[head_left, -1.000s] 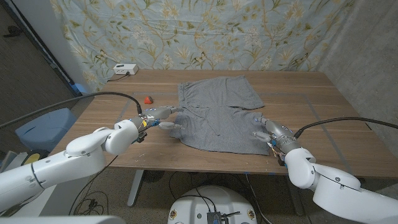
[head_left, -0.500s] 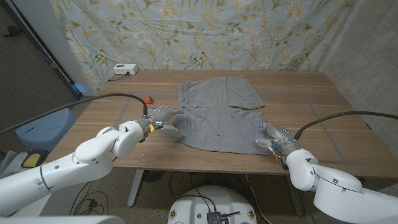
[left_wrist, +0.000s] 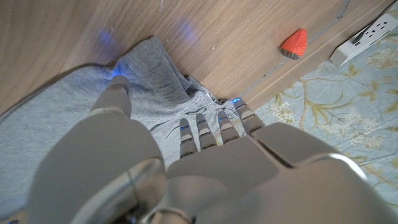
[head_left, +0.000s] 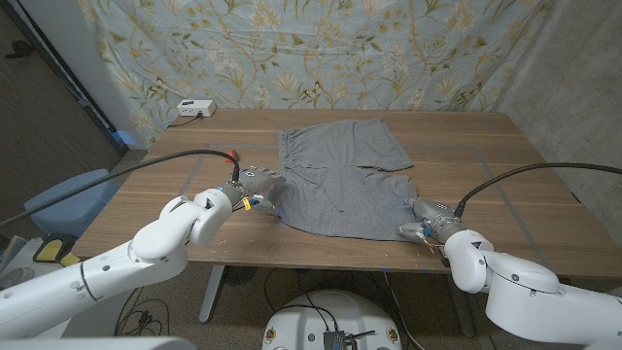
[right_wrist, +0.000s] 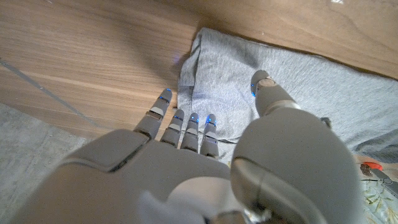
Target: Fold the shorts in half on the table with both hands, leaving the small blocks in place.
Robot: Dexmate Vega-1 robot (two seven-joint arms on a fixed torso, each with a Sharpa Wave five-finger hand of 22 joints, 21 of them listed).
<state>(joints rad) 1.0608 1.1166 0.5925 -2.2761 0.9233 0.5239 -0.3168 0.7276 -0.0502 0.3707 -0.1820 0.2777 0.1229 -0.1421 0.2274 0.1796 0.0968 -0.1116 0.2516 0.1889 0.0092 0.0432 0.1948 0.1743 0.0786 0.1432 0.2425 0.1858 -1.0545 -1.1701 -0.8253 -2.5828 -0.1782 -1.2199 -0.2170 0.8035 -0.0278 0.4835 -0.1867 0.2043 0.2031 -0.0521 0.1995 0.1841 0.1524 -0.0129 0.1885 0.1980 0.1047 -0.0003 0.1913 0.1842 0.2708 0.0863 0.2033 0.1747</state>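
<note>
The grey shorts [head_left: 340, 180] lie spread flat in the middle of the wooden table [head_left: 496, 156]. My left hand [head_left: 255, 185] is at their left edge, close to the near left corner. Its fingertips [left_wrist: 205, 127] and thumb touch the bunched waistband of the shorts [left_wrist: 155, 93], and nothing is lifted. My right hand [head_left: 425, 220] sits at the near right corner. There its fingertips [right_wrist: 193, 127] reach the edge of the shorts [right_wrist: 217, 74] and the thumb lies on the cloth. A small red block [head_left: 230, 155] rests left of the shorts, also seen as the red block [left_wrist: 294, 42].
A white power strip [head_left: 195, 108] lies at the table's far left, in front of the floral curtain [head_left: 311, 49]. Black cables run along both arms. The table's near edge is just behind both hands. A blue bin [head_left: 68, 199] stands on the floor at the left.
My left hand has moved down at the shorts' left edge. My right hand has drawn back toward me to the near right corner. The shorts and the red block have stayed put.
</note>
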